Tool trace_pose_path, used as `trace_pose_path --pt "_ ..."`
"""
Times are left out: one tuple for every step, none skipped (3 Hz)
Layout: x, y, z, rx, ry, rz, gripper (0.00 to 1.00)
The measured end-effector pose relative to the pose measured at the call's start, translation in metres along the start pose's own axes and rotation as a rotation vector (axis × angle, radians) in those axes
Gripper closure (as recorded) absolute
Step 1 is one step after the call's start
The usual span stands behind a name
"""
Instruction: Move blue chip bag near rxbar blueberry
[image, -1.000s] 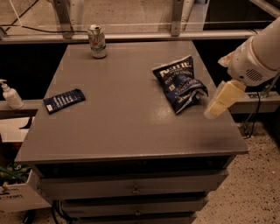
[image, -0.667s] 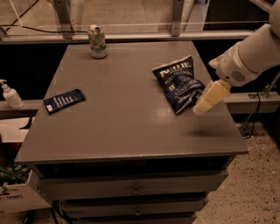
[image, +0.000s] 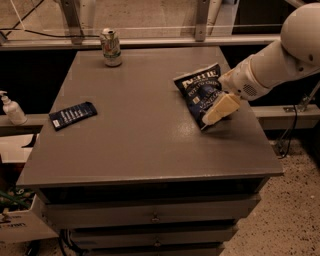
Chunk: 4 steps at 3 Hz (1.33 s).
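The blue chip bag (image: 199, 93) is a puffy navy foil bag with white lettering, lying on the right part of the grey table (image: 140, 130). The rxbar blueberry (image: 73, 115) is a small flat dark blue wrapper with white text, lying near the table's left edge, far from the bag. My gripper (image: 216, 111) comes in from the right on a white arm and its cream-coloured fingers lie over the bag's lower right corner.
A drink can (image: 111, 47) stands upright at the back left of the table. A white pump bottle (image: 12, 109) stands on a ledge left of the table. Drawers sit under the table's front edge. A metal rail runs behind the table.
My arm and gripper have moved left, from beside the table's right edge onto the lower right corner of the chip bag. The bag, the bar and the can have not moved.
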<state>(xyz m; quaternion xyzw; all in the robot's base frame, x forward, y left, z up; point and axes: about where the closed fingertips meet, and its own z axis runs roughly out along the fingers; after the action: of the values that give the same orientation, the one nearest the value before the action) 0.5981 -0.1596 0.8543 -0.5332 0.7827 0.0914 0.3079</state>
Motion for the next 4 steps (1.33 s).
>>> trace_pose_path --pt "-0.005 -0.002 0.009 -0.005 -0.021 -0.001 0.42" --pt "-0.009 -0.003 0.009 -0.011 -0.040 0.002 0.64" --pt "-0.036 0.005 -0.002 -0.037 -0.097 -0.009 0.88" --pt "-0.079 0.024 -0.014 -0.095 -0.177 -0.034 1.00"
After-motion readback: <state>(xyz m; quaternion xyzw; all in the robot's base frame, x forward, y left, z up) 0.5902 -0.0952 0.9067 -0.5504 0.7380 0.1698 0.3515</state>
